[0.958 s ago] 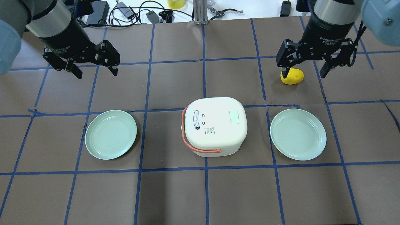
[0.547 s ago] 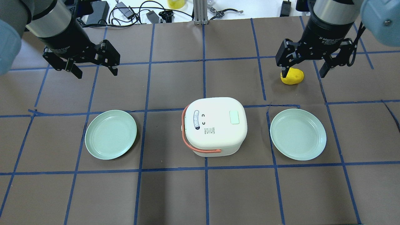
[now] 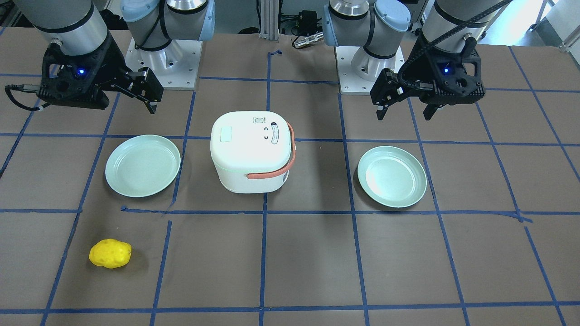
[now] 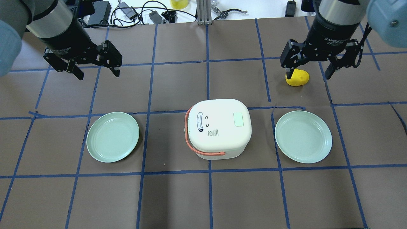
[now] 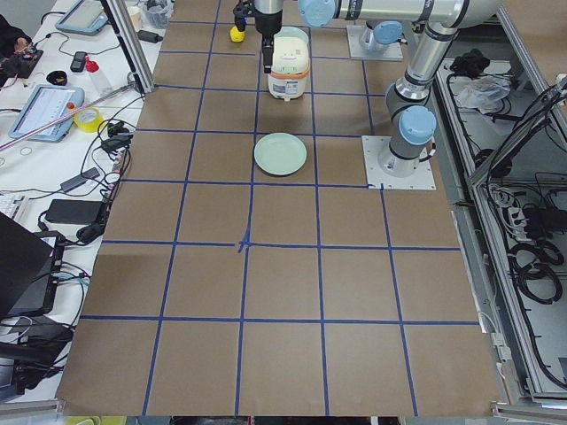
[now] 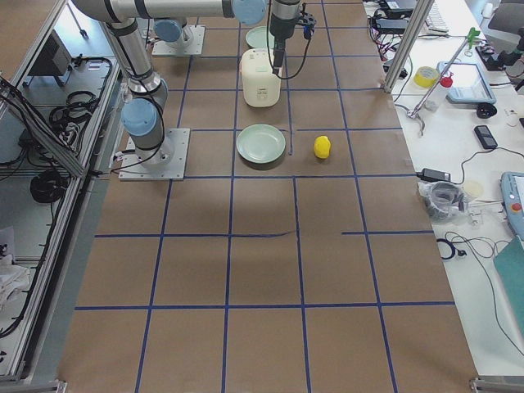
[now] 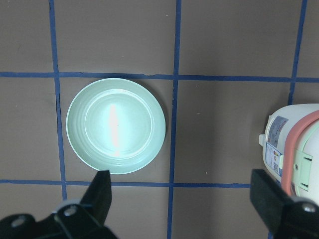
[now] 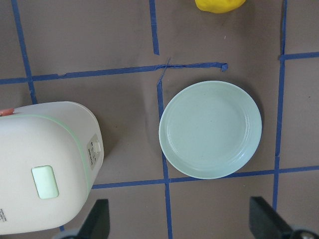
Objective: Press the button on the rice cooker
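Observation:
A white rice cooker [image 4: 217, 128] with a salmon handle stands at the table's middle, lid shut. A pale green rectangular button [image 4: 238, 119] sits on the lid's right side; it also shows in the front view [image 3: 225, 134] and the right wrist view [image 8: 45, 181]. My left gripper [image 4: 98, 75] is open and empty, high over the table's far left, well away from the cooker. My right gripper [image 4: 307, 76] is open and empty, high at the far right, above and beyond the right plate.
A pale green plate [image 4: 113, 136] lies left of the cooker and another [image 4: 303, 136] lies right of it. A yellow potato-like object [image 4: 299, 78] lies on the table beyond the right plate. Cables and gear line the far edge.
My right gripper has not moved. The left gripper, the cooker and the plates have not moved.

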